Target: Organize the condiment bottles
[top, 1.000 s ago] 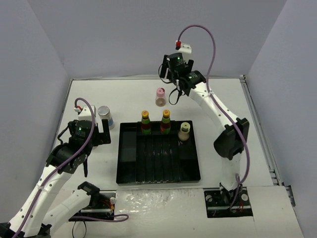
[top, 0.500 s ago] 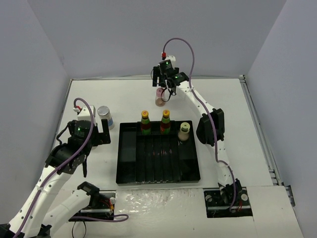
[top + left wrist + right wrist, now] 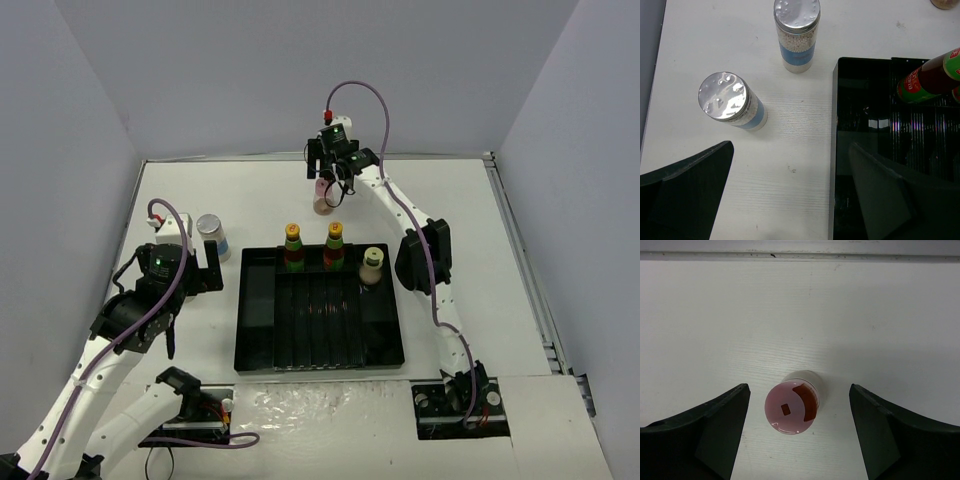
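Right wrist view: my right gripper (image 3: 798,389) is spread, one finger at the lower left of the frame and one at the lower right. The pink-capped bottle (image 3: 791,407) stands upright on the white table (image 3: 890,315), low in the frame and between the two fingers. It sits slightly nearer the left-hand one, with bare table showing on both sides, so neither finger touches it.

Top view: this bottle is in the upper middle, beyond the far edge of the black tray (image 3: 320,362), with my right wrist directly over it.

Left wrist view: my left gripper (image 3: 792,147) is spread wide and has bare table and the tray's left edge between its fingers. Two silver-lidded shakers stand upright outside the tray. The nearer shaker (image 3: 731,101) is in the upper left, just beyond my left-hand fingertip and not between the jaws. The farther shaker (image 3: 797,35) is at the top centre. The tray's edge passes just left of my right-hand finger.

Tray contents, top view: two orange-capped bottles (image 3: 293,247) stand side by side along the far edge. The yellow-green-capped bottle (image 3: 372,265) stands in the upper right compartment.
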You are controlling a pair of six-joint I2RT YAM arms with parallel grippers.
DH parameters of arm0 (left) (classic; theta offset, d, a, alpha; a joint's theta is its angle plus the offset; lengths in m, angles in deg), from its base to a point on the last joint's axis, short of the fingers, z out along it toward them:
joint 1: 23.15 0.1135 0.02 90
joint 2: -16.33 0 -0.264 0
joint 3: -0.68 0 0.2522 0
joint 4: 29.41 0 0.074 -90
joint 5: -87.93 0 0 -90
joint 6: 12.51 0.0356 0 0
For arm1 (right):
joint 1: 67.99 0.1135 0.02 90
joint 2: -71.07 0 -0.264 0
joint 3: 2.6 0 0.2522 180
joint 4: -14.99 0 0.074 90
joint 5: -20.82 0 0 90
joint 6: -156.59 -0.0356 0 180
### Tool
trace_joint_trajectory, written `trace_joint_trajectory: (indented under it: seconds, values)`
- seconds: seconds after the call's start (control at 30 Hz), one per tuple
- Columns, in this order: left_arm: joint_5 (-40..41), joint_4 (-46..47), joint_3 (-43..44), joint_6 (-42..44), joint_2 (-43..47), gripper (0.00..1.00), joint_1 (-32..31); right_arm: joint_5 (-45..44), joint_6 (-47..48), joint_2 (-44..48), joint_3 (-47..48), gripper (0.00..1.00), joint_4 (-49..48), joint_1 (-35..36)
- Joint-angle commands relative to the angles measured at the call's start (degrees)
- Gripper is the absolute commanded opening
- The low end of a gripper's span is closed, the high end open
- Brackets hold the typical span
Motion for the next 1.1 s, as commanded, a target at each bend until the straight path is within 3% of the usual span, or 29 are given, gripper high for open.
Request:
trace_joint_trajectory:
  seconds: [0.0, 0.33, 1.07]
  values:
    - [0.0, 2.9, 1.9, 0.5, -0.1, 0.97, 0.4, 0.1, 1.5, 0.5, -1.2, 0.77, -2.2, 0.7]
    - [0.0, 3.1, 1.9, 0.4, 0.3, 0.97, 0.4, -1.0, 2.6, 0.6, -2.9, 0.77, -2.3, 1.5]
    - [0.4, 2.6, 1.8, 0.4, 0.5, 0.97, 0.4, -1.6, 3.9, 0.2, -5.3, 0.66, -2.4, 1.4]
